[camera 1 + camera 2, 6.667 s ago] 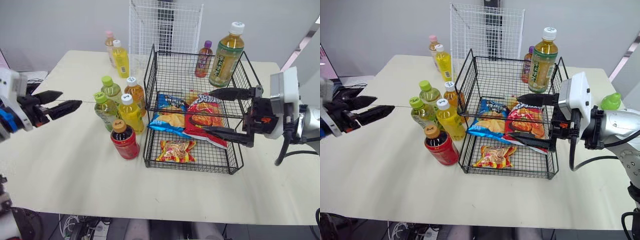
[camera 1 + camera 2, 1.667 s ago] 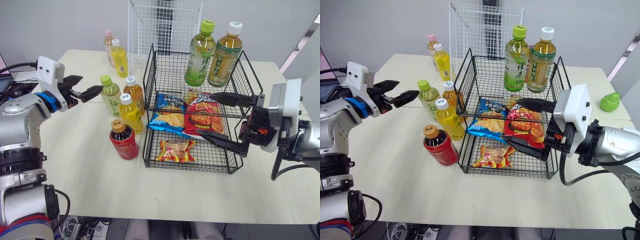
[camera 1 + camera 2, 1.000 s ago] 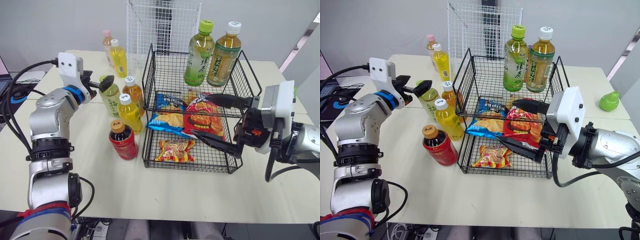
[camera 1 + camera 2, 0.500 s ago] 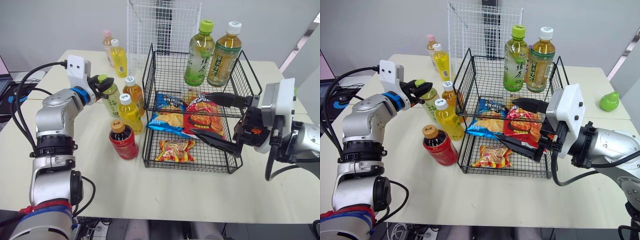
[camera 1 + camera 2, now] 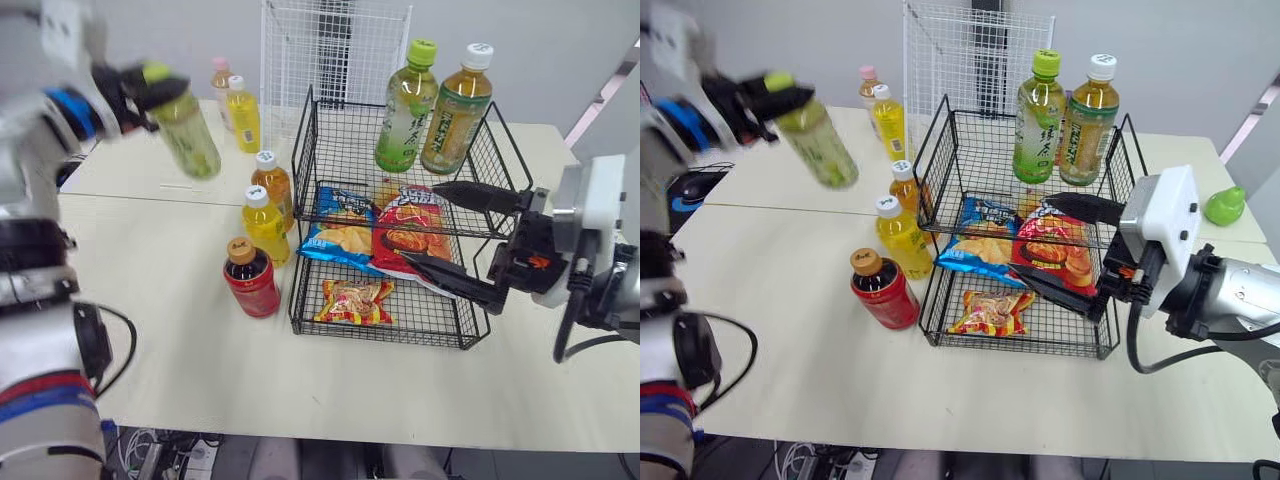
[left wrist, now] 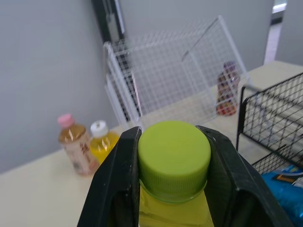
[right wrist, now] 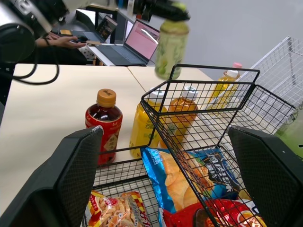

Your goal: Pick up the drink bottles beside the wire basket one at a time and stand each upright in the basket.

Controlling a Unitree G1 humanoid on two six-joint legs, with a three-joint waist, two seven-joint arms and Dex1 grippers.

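One round-capped plastic bottle (image 5: pixel 188 135), clamped in left pincer (image 6: pixel 173 137)

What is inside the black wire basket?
A green-capped bottle and a white-capped bottle stand upright at the back. In front lie a blue bag, a red bag and a small packet. The right gripper covers part of the red bag.

a pale cream surface (image 5: pixel 180 330) carries a black wire basket (image 5: pixel 303 170). just beside the basket's left wall stand a red drink bottle (image 5: pixel 250 280), a yellow bottle (image 5: pixel 264 225) and an amber bottle (image 5: pixel 273 185), close together. farther back stand a second yellow bottle (image 5: pixel 242 115) and a pink-capped bottle (image 5: pixel 221 85), near an upright white wire grid panel (image 5: pixel 335 50).
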